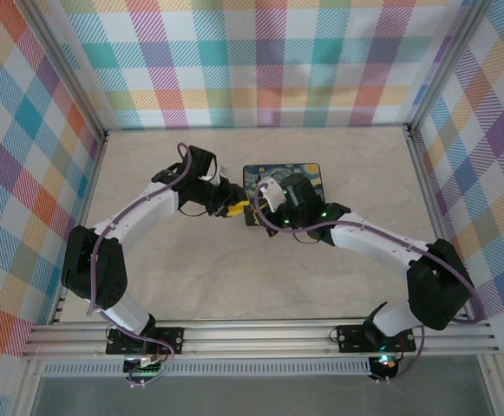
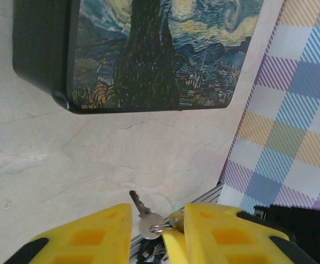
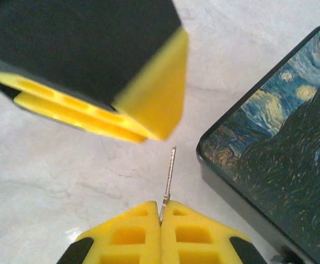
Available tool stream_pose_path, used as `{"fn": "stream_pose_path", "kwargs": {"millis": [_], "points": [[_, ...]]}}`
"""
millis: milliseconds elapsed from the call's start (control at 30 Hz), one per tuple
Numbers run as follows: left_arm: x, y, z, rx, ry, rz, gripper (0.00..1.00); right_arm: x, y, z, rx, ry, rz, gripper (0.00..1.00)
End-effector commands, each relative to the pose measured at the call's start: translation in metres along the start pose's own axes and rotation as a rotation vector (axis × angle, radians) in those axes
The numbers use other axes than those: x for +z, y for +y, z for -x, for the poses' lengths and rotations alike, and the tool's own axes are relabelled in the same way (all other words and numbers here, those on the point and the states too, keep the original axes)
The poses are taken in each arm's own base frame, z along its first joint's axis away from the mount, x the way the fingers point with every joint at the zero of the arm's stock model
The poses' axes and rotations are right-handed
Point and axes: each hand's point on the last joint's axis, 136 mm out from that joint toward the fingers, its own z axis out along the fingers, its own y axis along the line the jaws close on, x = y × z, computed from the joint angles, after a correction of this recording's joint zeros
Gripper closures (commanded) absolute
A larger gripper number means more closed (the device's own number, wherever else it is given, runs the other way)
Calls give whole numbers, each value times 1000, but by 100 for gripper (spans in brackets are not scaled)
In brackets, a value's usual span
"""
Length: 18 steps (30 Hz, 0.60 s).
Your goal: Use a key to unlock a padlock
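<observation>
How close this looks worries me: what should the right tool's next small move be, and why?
Probably a slow nudge forward along the blade. The right tool is shut on the key, whose tip points at the left tool just ahead, with a gap between. Aim is hard to judge from here, so keep it small.

Pastel plaid walls (image 1: 260, 61) on three sides, pale marbled tabletop (image 1: 321, 286) (faintly veined) — aluminium rail (image 1: 260, 338) along near edge
</observation>
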Motion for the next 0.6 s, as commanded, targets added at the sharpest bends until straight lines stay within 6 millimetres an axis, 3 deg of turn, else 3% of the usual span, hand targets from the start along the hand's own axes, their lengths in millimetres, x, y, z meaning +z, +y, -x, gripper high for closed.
{"fn": "stream_pose_path", "kwargs": {"millis": [0, 167, 267, 567], "points": [[-21, -29, -7, 197, 1, -120, 68, -22, 21, 11, 72, -51, 197, 100], [-37, -53, -26, 486, 9, -249, 67, -45, 26, 15, 173, -77, 381, 100], [-45, -64, -41, 613, 17, -327, 62, -51, 31, 17, 198, -73, 446, 100], [-29, -55, -49, 642, 85, -294, 60, -51, 40, 30, 235, -97, 560, 99]]}}
